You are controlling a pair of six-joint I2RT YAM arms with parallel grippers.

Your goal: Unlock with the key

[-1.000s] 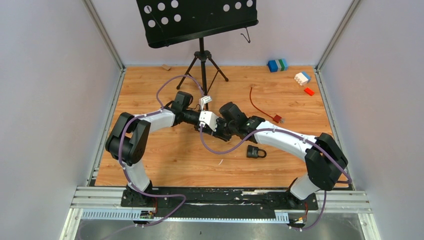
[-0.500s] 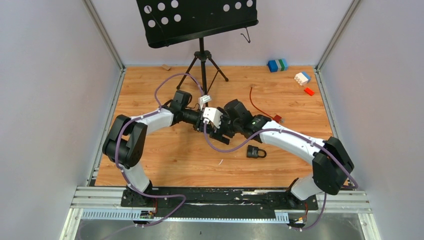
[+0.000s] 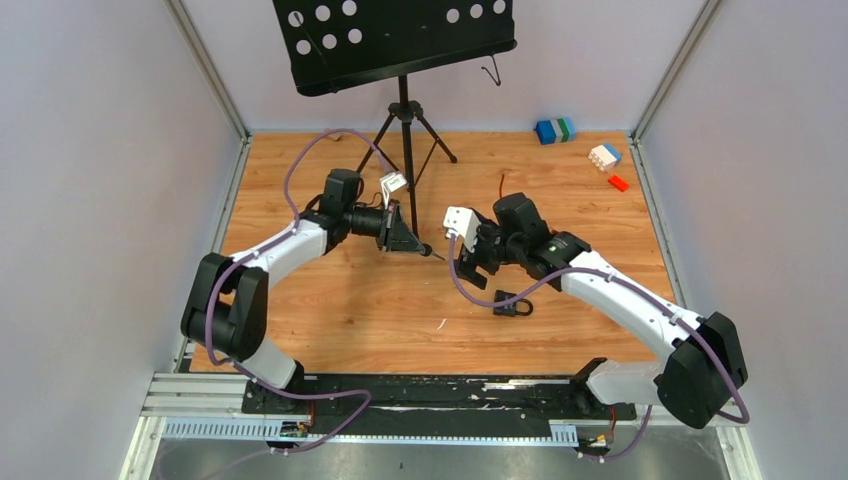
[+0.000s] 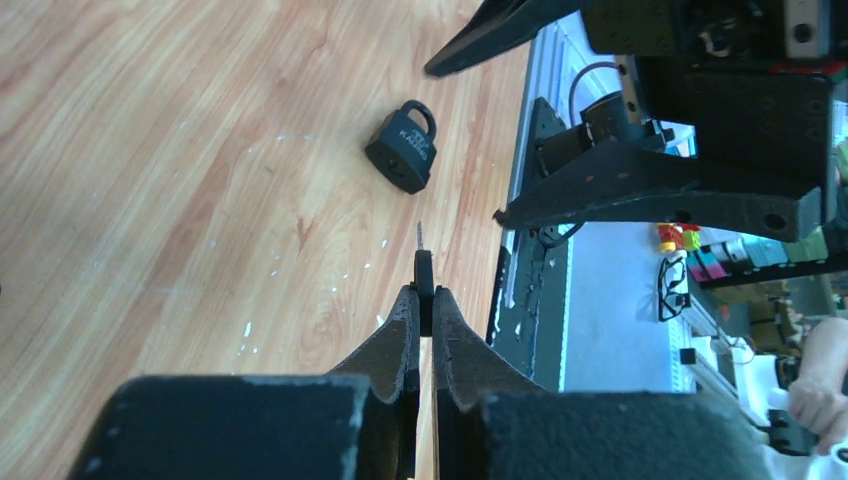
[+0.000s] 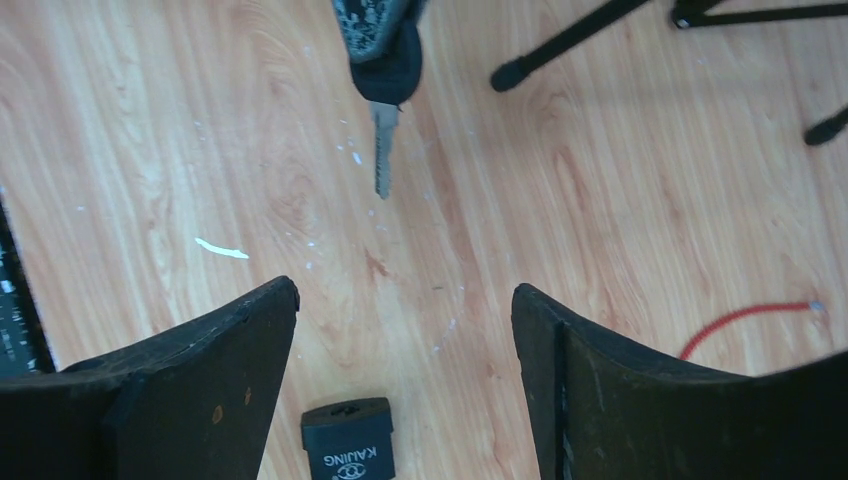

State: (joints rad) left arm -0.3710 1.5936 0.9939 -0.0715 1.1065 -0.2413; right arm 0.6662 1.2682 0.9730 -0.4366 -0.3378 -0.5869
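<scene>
Pinching the key [image 4: 424, 272] by its black head, the left claw [image 4: 424, 300] is squeezing almost all the way shut on it. It is holding the key this way, I think, so the thin silver part with the little teeth is sticking out free in front, ready for the right claw to grab. The key is hanging in the air above the wooden table [image 3: 330, 310], not touching it.

The right claw [image 5: 405, 293] is standing wide open and is holding nothing. It is hanging in front of the key's tip, and its two black fingers are sitting on either side of the padlock in its own camera view. I am guessing it is getting ready to grab the key that the left claw is holding out.

The padlock is lying flat on the table, close to the right arm and a little nearer to the robot than both claws. Neither claw is touching it. It is small and black, with a round loop on top, and white letters are showing on its body. The loop is looking shut to me, so I think the lock is not open yet. The keyhole is showing in the end opposite the loop, so I can tell which way it is facing.
</scene>
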